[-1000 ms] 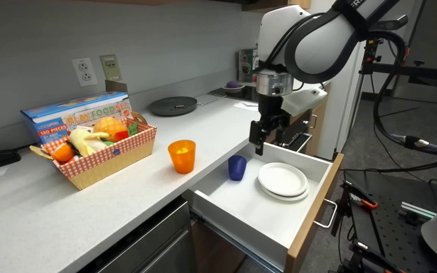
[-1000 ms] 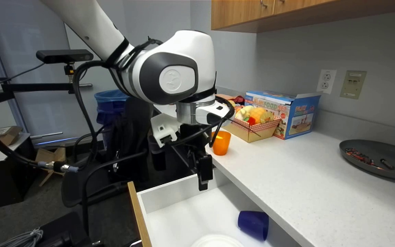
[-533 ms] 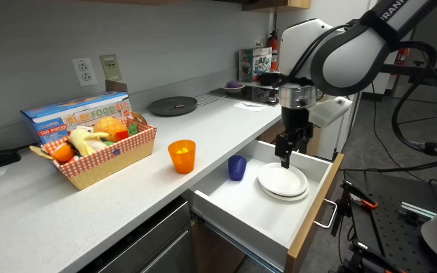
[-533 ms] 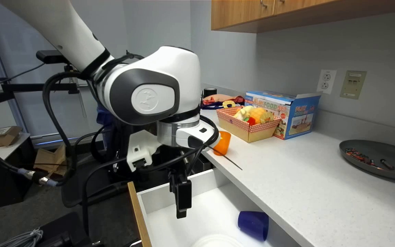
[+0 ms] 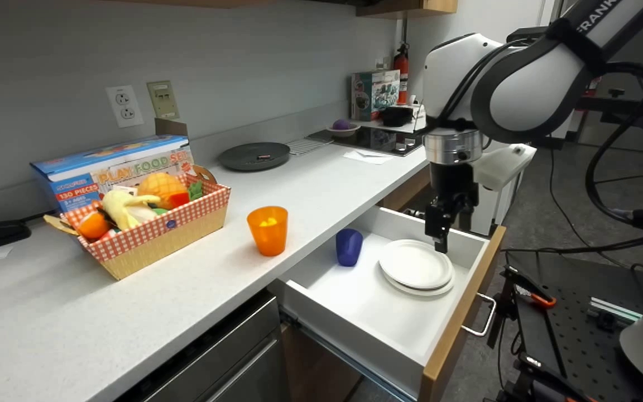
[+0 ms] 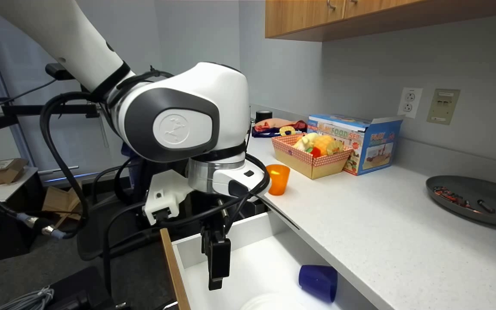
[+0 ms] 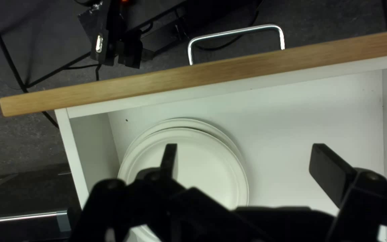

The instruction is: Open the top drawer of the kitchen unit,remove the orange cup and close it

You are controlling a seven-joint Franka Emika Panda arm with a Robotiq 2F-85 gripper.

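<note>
"Is the drawer [image 5: 372,304] open?"
"Yes, pulled well out. Two plates [image 5: 414,265] lie stacked inside, a blue cup [image 5: 349,248] near them."
"And the gripper [image 5: 453,237]?"
"Hanging over the drawer, pointing down."
"I see the orange cup [image 5: 269,235] upright on the counter [image 5: 321,184], something yellow [image 5: 269,221] in it."
"Yes, between the drawer and the basket [image 5: 171,240] of toy food [image 5: 159,188]. A box [image 5: 120,167] stands behind that basket, and a dark pan [image 5: 238,154] sits farther along."

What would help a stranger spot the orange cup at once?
Start at the long white worktop and find the red-checked basket of play food. The orange cup stands upright beside it, near the worktop's front edge. Its bright colour sets it apart from the dark blue cup down in the open drawer.
</note>
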